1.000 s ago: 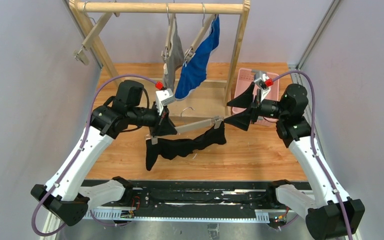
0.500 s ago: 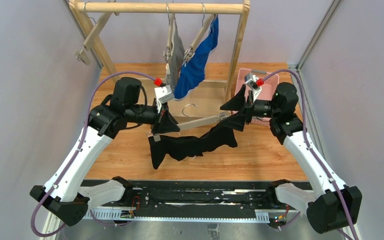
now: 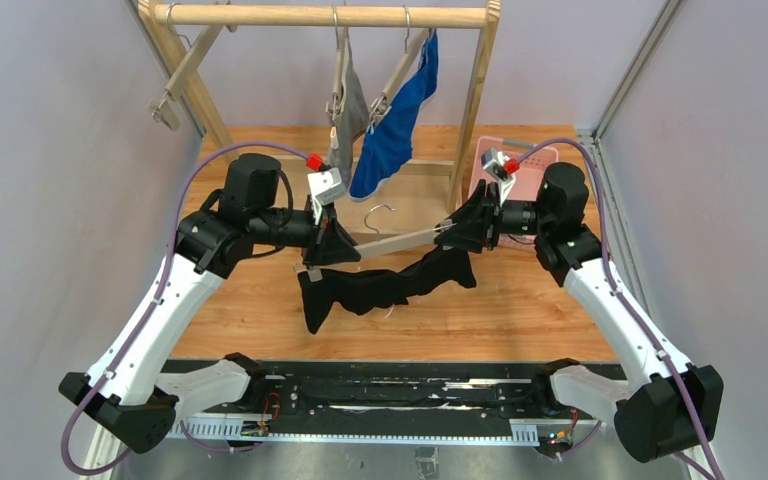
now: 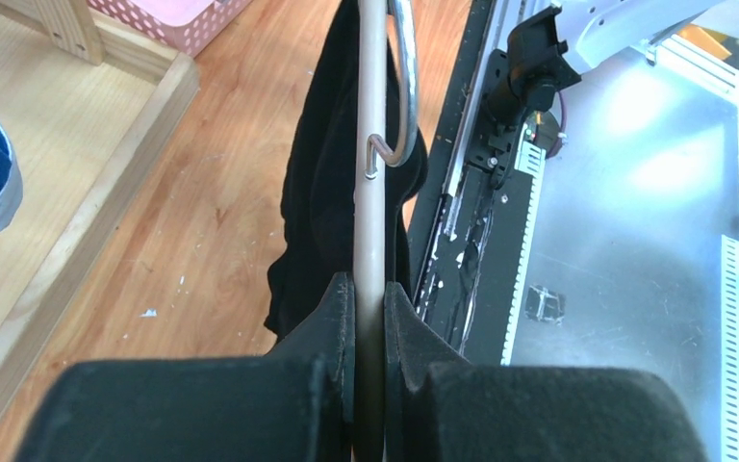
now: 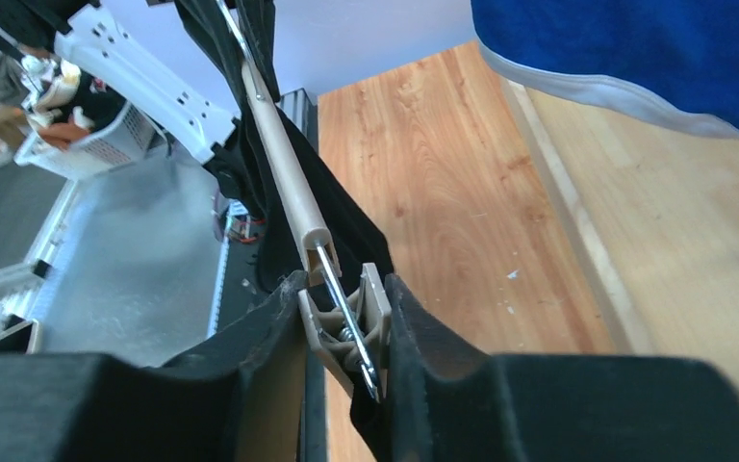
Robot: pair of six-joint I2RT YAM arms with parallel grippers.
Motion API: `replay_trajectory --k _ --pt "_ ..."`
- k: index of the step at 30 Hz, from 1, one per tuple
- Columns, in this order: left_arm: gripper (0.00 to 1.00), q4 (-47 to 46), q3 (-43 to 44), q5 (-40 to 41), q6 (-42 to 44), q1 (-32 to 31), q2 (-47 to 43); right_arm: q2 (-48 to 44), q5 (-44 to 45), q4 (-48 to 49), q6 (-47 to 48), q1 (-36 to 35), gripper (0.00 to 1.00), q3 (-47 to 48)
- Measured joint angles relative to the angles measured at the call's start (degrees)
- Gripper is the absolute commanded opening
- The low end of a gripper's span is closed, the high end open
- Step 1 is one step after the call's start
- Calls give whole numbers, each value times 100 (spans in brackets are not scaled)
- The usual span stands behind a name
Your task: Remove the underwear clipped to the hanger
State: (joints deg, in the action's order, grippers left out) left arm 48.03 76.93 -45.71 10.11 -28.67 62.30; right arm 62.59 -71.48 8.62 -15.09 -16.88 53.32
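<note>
The beige hanger [image 3: 400,241] is held level above the table, off the rack. My left gripper [image 3: 332,246] is shut on its bar [image 4: 373,192], just below the metal hook [image 4: 404,87]. The black underwear [image 3: 380,285] hangs from the hanger and sags toward the wood. My right gripper [image 3: 457,232] is closing on the hanger's end clip [image 5: 346,322], its fingers [image 5: 284,318] around both clip wings, with the black underwear [image 5: 346,231] right beside it. Grey underwear [image 3: 352,105] and blue underwear [image 3: 395,125] stay clipped to hangers on the rack.
A wooden clothes rack [image 3: 325,15] stands at the back, with one bare hanger [image 3: 185,70] at its left. A pink basket [image 3: 482,185] sits at the back right, partly behind my right arm. Black rails [image 3: 390,385] run along the near edge.
My right gripper has moved left onto the hanger's end clip and is closing on it. The left gripper has kept its hold on the bar, and the hanger has shifted slightly up.
</note>
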Motion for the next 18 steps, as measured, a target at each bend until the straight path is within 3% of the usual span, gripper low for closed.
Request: replay_trajectory --k 2,3,4,5,6,18 --pt "0 4 0 -20 0 -2 -2 0 4 -66 59 2 20 26" --pt "0 9 0 -26 -2 -2 -7 -2 -2 -103 70 2 27 35" --pt "0 17 -2 -42 -2 -2 -13 -2 0 -122 74 2 49 44" --pt "0 13 -2 -42 -4 -2 -22 -2 4 -133 85 2 61 50" --pt "0 7 -4 -39 -7 -2 -24 -2 15 -157 94 2 67 52" --pt "0 -44 -76 -37 -31 -2 -74 -79 435 -321 120 0 78 76"
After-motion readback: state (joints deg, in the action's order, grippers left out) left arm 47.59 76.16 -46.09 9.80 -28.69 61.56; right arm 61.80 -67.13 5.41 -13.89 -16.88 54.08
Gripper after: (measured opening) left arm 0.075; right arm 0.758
